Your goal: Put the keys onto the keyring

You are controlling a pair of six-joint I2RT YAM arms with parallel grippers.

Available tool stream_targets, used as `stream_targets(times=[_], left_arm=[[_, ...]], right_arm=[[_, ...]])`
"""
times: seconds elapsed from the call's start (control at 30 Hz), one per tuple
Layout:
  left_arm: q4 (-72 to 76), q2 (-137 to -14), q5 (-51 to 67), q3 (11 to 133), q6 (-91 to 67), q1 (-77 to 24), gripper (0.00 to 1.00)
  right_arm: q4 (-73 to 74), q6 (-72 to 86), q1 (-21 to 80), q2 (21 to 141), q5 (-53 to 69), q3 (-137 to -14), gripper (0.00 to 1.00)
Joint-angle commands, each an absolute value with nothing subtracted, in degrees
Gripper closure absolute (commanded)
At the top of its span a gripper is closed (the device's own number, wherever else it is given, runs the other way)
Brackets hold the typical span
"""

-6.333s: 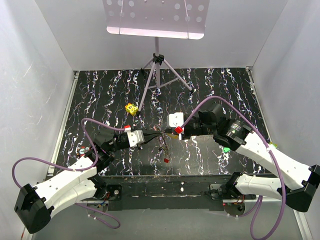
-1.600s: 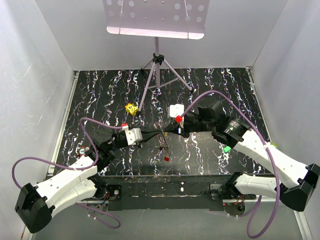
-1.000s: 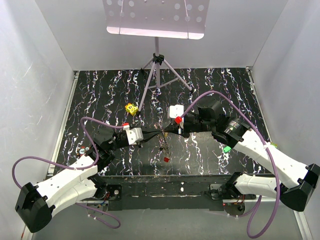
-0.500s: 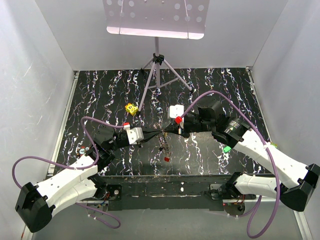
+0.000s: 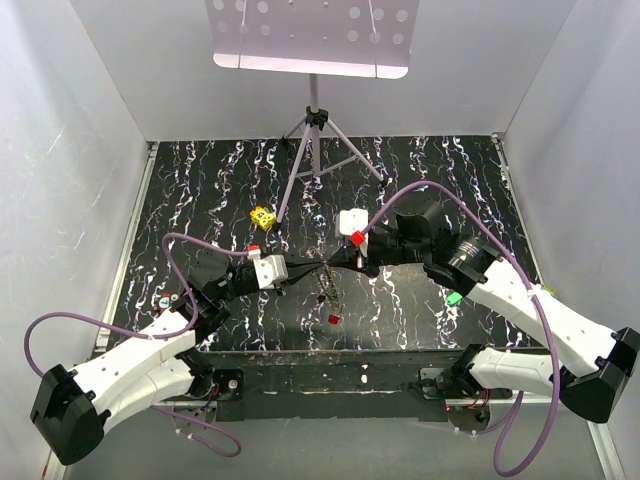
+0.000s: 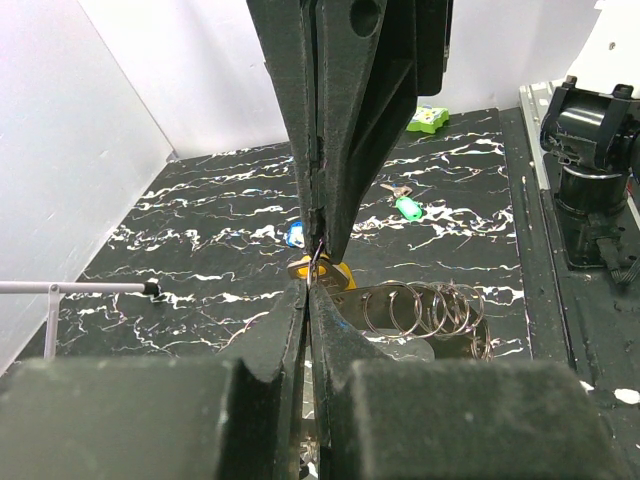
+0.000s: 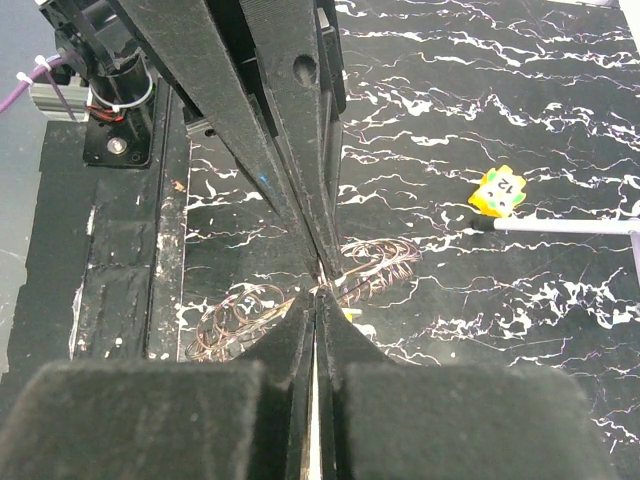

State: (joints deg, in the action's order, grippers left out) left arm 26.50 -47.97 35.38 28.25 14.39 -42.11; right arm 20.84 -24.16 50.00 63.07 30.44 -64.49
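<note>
The keyring (image 6: 425, 308) hung at the tips of the 2 pincers, up over the middle of the tabletop (image 5: 210, 190). Left pincer (image 6: 308, 292) was clamped on its wire. Right pincer (image 7: 315, 298) was squeezed tight too, tip to tip, couldn't tell on what. Red key (image 5: 333, 319) lay just below, green key (image 6: 405, 207) and blue key (image 6: 296, 233) further out.
</note>
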Motion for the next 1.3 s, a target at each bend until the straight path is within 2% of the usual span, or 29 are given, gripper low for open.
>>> stream_targets(times=[0.0, 1.27], left_arm=[[26.9, -47.4, 36.3, 29.8, 15.0, -42.2, 1.0], [27.0, -46.7, 36.5, 29.8, 15.2, -42.2, 1.0]], right_arm=[[16.5, -22.9, 50.3, 63.4, 32.3, -65.6, 0.99], [19.7, -20.1, 49.8, 67.0, 32.8, -68.5, 0.99]])
